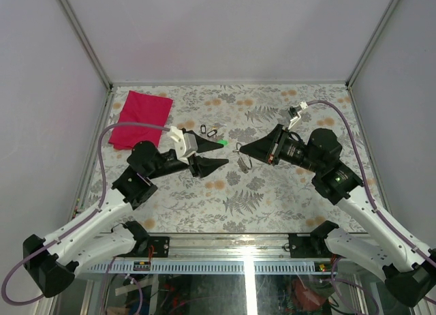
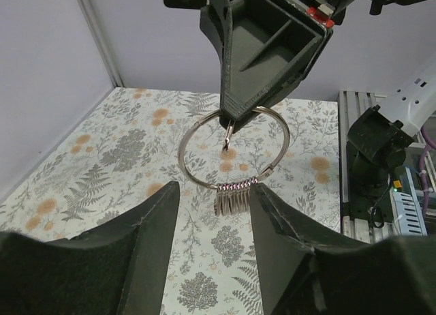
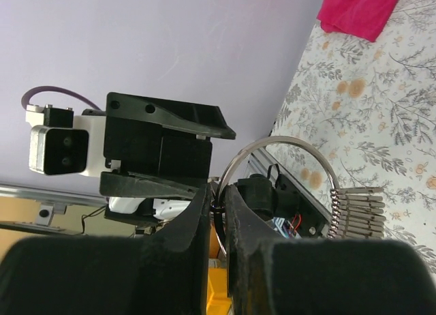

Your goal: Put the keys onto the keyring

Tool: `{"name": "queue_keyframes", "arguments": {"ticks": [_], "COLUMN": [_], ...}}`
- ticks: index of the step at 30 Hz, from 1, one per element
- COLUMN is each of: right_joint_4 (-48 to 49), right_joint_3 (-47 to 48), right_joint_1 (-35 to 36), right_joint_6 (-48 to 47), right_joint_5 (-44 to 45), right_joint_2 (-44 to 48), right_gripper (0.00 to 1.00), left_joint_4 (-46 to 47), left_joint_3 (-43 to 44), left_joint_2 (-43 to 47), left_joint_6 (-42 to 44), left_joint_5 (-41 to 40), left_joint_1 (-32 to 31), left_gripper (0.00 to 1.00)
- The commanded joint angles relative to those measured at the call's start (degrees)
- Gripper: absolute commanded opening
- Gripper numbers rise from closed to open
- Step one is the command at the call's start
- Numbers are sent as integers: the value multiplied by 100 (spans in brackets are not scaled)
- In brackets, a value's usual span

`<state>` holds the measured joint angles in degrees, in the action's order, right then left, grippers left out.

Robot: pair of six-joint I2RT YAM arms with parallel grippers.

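My right gripper [image 1: 240, 150] is shut on the keyring [image 1: 242, 159], pinching its thin silver wire and holding it above the table. In the left wrist view the keyring [image 2: 191, 134] hangs from the right fingers [image 2: 240, 97], with a bunch of small silvery loops [image 2: 235, 196] at its lower edge. My left gripper [image 2: 214, 216] is open just short of that bunch, with nothing between its fingers. In the right wrist view the ring [image 3: 289, 143] rises from the shut gripper [image 3: 216, 194]. Two small black-headed keys [image 1: 212, 131] lie on the table behind the left gripper [image 1: 210, 156].
A red cloth [image 1: 142, 118] lies at the far left of the patterned table [image 1: 272, 192]. A tiny green piece [image 1: 223, 142] lies on the table far below the left fingers. White walls and a metal frame close in the table on three sides.
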<state>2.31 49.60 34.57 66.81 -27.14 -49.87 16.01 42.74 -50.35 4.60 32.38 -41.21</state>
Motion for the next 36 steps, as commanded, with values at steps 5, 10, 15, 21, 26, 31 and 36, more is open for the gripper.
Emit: {"name": "queue_keyframes", "arguments": {"ticks": [5,10,15,21,26,31,36], "right_joint_4": [626,674,741,829,820,809,790], "right_joint_3": [29,53,20,63,43,37,55], "right_joint_1": [24,26,24,24,24,27,31], "right_joint_6": [196,206,216,246,224,165,-32], "right_joint_5": [-313,-434,-515,-591,-596,-584,-588], "right_joint_2": [-31,-93,-145,-183,-183,-186,-156], "right_gripper": [0,0,0,0,0,0,18], "left_joint_4": [736,850,860,651,582,488,275], "left_joint_3": [243,354,450,557,607,674,799], "left_joint_2": [-201,-314,-417,-526,-546,-538,-492], "left_joint_6": [23,-18,15,165,210,175,-105], "left_joint_5": [355,353,358,364,390,352,245], "left_joint_1": [-104,-141,-201,-240,-248,-248,-250], "left_gripper": [45,41,37,25,11,0,0]}}
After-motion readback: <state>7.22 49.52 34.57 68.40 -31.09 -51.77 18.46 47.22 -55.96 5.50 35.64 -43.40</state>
